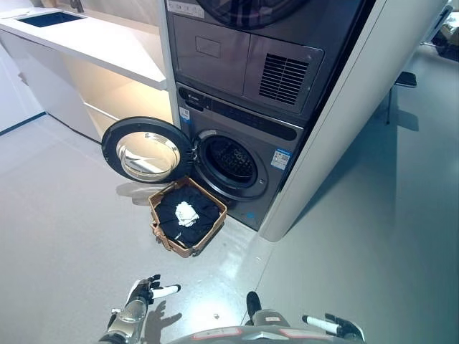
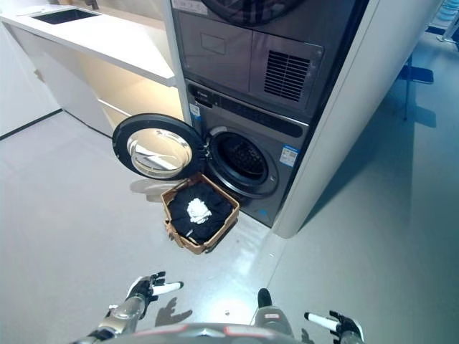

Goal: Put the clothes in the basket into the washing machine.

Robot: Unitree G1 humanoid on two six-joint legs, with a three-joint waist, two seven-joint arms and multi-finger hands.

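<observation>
A brown woven basket stands on the floor right in front of the washing machine. Dark clothes fill it, with a small white cloth on top. The machine's round door hangs open to the left, and the drum opening shows dark and empty. My left hand is low at the bottom left, open, well short of the basket. My right hand is at the bottom right edge, open and holding nothing.
A dryer is stacked above the washer. A white counter with a sink runs along the left, shelves below it. A white wall panel flanks the machines on the right. Grey floor lies all around.
</observation>
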